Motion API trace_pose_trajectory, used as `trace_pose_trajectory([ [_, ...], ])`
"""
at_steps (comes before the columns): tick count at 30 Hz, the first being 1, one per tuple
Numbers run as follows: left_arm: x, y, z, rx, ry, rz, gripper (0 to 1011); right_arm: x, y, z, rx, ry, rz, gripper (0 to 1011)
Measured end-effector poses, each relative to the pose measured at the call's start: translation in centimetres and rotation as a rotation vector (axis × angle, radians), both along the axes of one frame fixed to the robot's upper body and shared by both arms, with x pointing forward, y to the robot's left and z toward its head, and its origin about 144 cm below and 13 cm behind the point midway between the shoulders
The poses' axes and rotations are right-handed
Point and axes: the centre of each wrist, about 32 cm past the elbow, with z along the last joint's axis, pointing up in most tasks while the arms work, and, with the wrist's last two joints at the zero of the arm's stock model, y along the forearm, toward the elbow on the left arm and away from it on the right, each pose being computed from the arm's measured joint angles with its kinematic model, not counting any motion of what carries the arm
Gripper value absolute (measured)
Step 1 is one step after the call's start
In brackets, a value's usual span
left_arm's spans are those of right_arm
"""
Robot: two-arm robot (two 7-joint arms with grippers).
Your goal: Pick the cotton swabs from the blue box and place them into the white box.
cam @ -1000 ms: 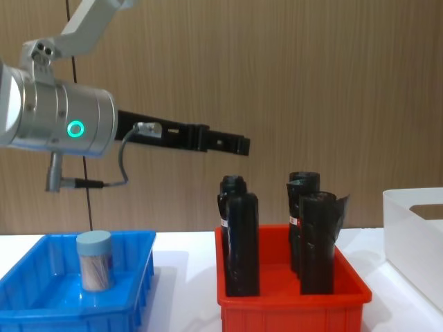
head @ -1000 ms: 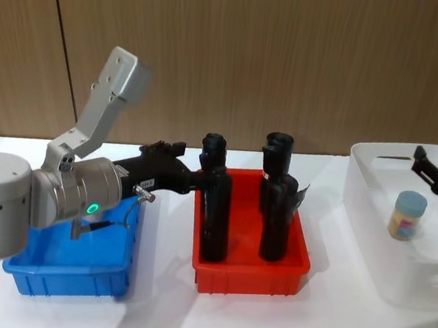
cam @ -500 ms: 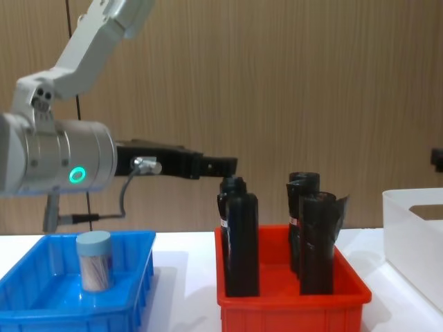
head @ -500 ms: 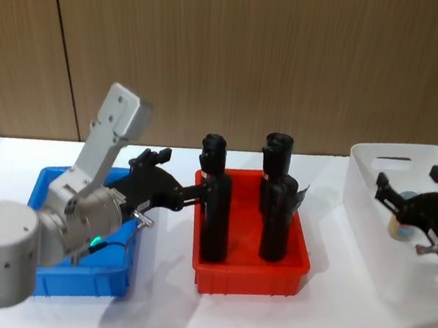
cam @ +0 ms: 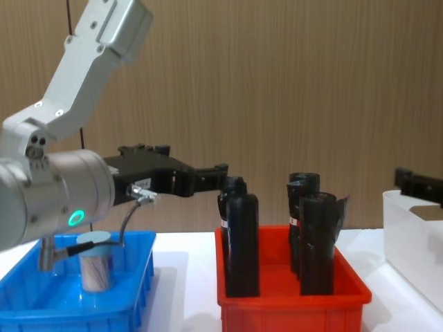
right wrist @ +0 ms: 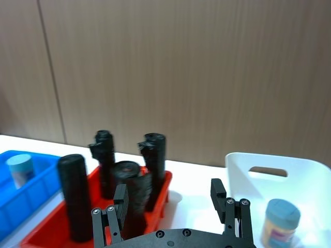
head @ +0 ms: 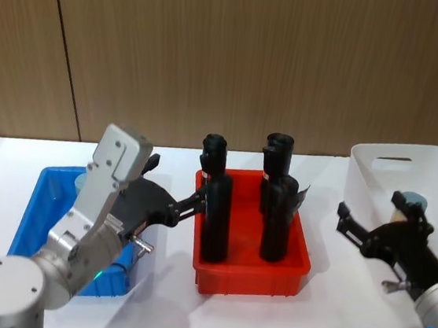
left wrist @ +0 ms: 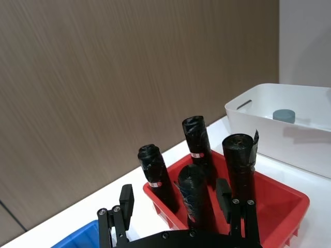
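One jar of cotton swabs [cam: 95,261], clear with a pale blue lid, stands in the blue box [cam: 131,277] at the left. A second jar [head: 410,203] stands in the white box [head: 393,164] at the right. My left gripper [head: 175,187] hovers open and empty over the blue box's right side, its fingers pointing toward the red bin. My right gripper [head: 372,207] is open and empty in front of the white box, apart from the jar. The right wrist view shows both jars: one in the blue box [right wrist: 20,168], one in the white box [right wrist: 279,222].
A red bin [head: 252,255] holding several tall black bottles [head: 215,211] stands between the two boxes, close to my left gripper's fingertips. A wooden wall runs behind the white table [head: 264,320].
My left arm has dropped lower and drawn back toward me over the blue box. My right gripper has pulled back out of the white box, where the jar stays.
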Motion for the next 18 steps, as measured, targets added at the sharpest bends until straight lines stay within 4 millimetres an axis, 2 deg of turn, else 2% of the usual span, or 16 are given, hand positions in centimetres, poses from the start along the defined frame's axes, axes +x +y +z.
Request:
trace_pose_trajectory([
  [9, -1.9, -0.7, -1.7, -0.008, -0.084, 0.045, 1004, -1.9, 1.5, 0.0, 0.007, 0.010, 0.033, 1002],
  [18, -2.5, -0.9, -2.2, -0.013, -0.109, 0.057, 1004, -2.1, 1.6, 0.0, 0.009, 0.011, 0.037, 1002],
])
